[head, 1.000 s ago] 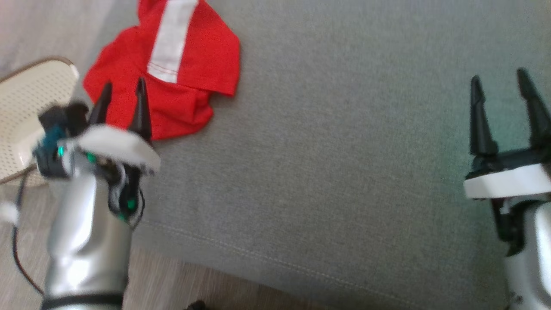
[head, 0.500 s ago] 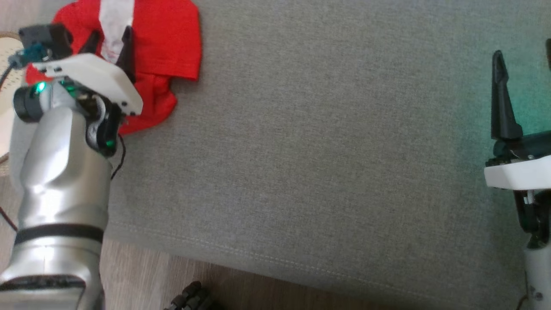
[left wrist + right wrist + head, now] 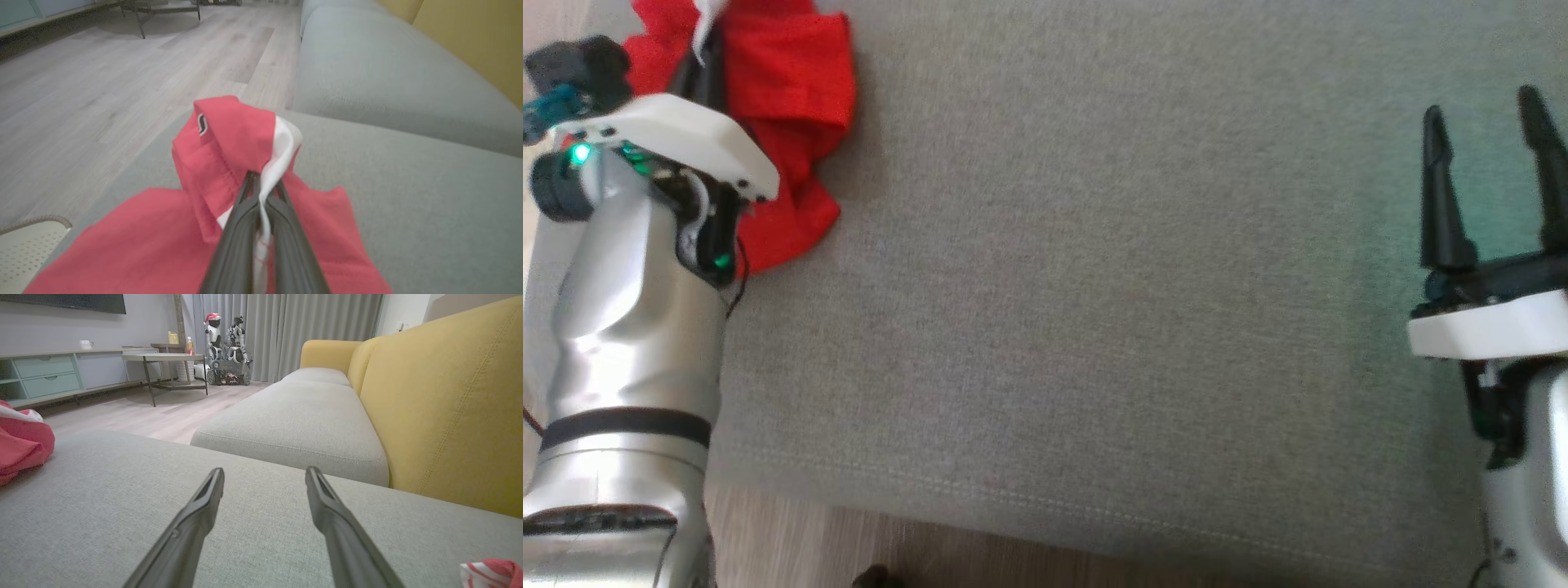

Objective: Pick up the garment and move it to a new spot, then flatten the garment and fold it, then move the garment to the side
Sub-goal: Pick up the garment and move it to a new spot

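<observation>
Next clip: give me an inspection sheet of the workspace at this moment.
Surface: grey sofa cushion, bare across the middle.
Job's things: red garment with a white stripe, bunched at the cushion's left end.
Clutter: pale perforated basket beside the cushion; small red-and-white striped item, unclear what.
Grippers: left gripper shut on the garment's white stripe; right gripper open, holding nothing.
Cables: thin dark cable at the left wrist.
Surroundings: wood floor, yellow sofa back, side table.

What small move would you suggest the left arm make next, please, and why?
Probably lift the left tool a little: it is shut on the white stripe of the red garment, which bunches up on the grey cushion, while the right tool stands open, far off.
</observation>
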